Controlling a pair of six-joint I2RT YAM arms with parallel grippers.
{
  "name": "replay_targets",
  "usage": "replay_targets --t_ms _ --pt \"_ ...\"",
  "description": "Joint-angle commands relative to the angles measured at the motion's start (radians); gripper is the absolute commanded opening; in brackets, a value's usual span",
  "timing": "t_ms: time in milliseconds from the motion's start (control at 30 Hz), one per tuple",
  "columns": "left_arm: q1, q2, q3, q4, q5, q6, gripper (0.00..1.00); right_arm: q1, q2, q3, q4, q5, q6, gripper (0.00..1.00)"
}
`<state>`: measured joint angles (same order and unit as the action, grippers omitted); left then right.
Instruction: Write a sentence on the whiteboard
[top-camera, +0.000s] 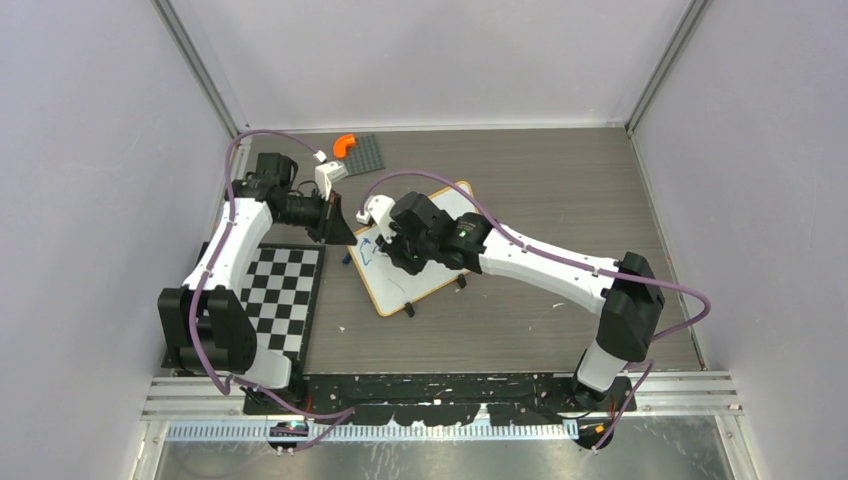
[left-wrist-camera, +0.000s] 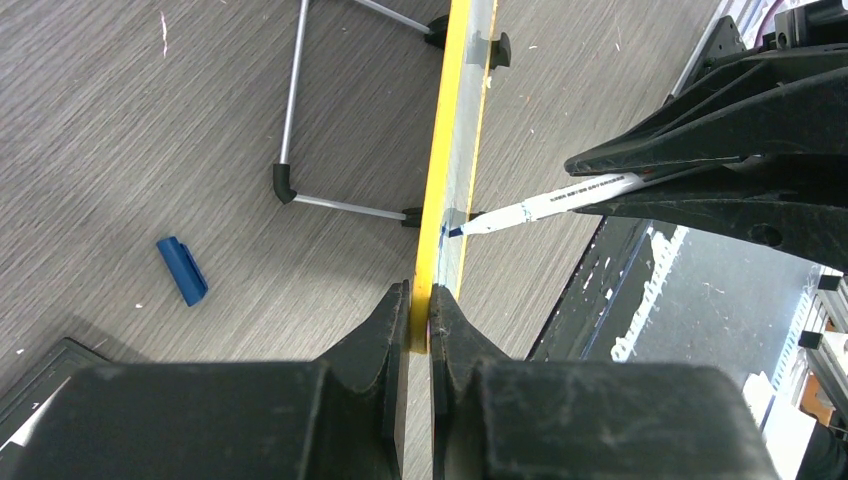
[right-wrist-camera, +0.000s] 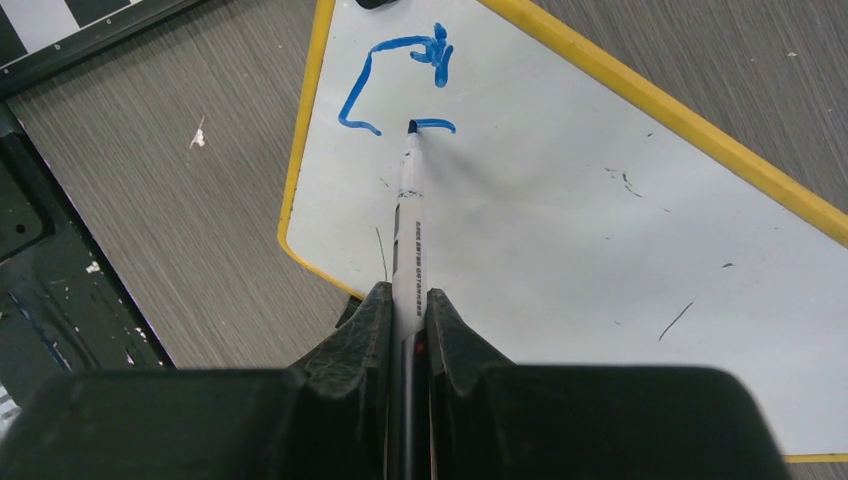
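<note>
- The blue cap (left-wrist-camera: 182, 270) lies loose on the table, well off to the left of the left claw (left-wrist-camera: 420, 312) and touching nothing.
- The left claw is pinched shut on the yellow rim of the whiteboard (left-wrist-camera: 455, 120), which runs edge-on straight out from between its fingers.
- The whiteboard looks light and stiff. It stands on a thin wire stand (left-wrist-camera: 292, 100) just left of the rim, so pen pressure would probably make it skate or swing. Its face looks slick, so the rim is the sensible hold, clear of the writing area.
- The sentence (right-wrist-camera: 438, 52) sits just ahead of the right claw (right-wrist-camera: 405, 305), near the board's corner. So far it is one angular stroke, a blob and a short dash, so the writing seems barely started.
- The marker (right-wrist-camera: 408, 230) is clamped between the right claw's fingers and points straight forward, its tip meeting the board at the end of the dash. The barrel is slim and smooth and could twist in the grip, so light pressure seems wise.
- Hard to see: from above, both claws and the right arm cover much of the board. The left wrist view shows only a little writing, at a steep slant. The right wrist view cuts off the board's far edge, and the strokes are too few to read.
</note>
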<state>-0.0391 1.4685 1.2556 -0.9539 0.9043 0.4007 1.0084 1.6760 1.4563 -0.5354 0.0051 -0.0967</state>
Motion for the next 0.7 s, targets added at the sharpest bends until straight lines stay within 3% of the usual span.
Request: replay_targets --t_ms 0,667 --pt "-0.007 0.002 0.004 -0.008 -0.002 0.010 0.00 0.000 -0.012 -0.014 0.015 0.009 -0.021 0.00" --pt "-0.007 0.003 0.004 -0.009 0.001 0.009 0.00 -0.024 -0.013 0.044 -0.010 0.075 -0.040 0.00"
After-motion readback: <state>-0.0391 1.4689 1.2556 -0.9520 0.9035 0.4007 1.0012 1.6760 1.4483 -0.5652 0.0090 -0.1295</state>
